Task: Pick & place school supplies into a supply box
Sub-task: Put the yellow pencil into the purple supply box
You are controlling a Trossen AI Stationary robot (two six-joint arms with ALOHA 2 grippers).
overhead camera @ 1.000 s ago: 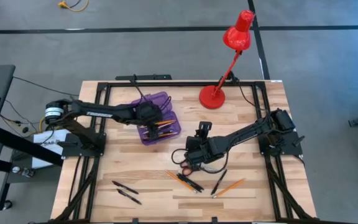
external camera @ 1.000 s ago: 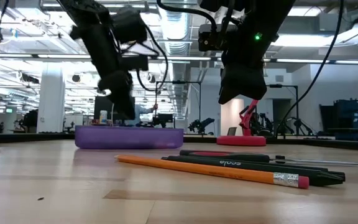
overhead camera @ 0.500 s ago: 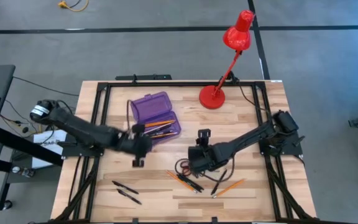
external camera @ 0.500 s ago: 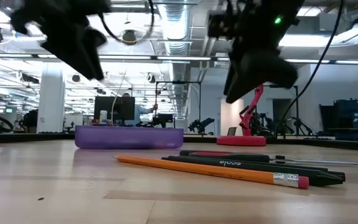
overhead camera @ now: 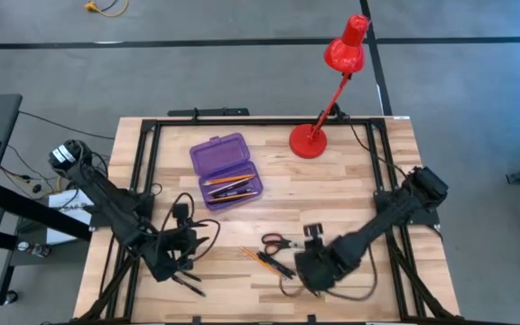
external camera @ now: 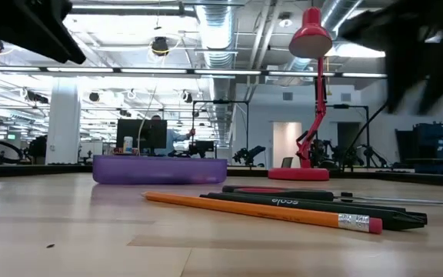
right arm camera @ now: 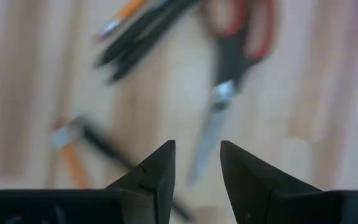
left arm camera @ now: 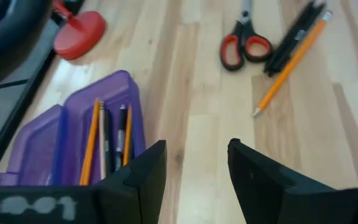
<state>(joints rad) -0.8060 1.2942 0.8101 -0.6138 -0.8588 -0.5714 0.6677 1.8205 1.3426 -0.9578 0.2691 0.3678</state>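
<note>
The open purple supply box (overhead camera: 227, 170) lies at far centre-left, with orange pencils and dark pens in its tray (left arm camera: 107, 134). The red-handled scissors (overhead camera: 278, 242), an orange pencil (external camera: 260, 209) and black pens (external camera: 314, 206) lie flat near centre. Two more black pens (overhead camera: 186, 282) lie at near left. My left gripper (overhead camera: 181, 246) hovers open over the near-left table, and its fingers (left arm camera: 194, 158) point toward the table's centre. My right gripper (overhead camera: 311, 258) hovers open, just to the near right of the scissors (right arm camera: 229, 62), with nothing between its fingers (right arm camera: 197, 155).
A red desk lamp stands on its base (overhead camera: 309, 141) at far centre-right, its head (overhead camera: 346, 47) reaching past the far edge. A black frame (overhead camera: 152, 135) runs round the table's sides. Bare wood (overhead camera: 332, 194) lies between the box and the right arm.
My left gripper has left the box and swung toward the table's near-left, over the two black pens. My right gripper has drawn back from the scissors toward the near edge. Both have moved out of the low view's centre. The supplies on the table have stayed put.
</note>
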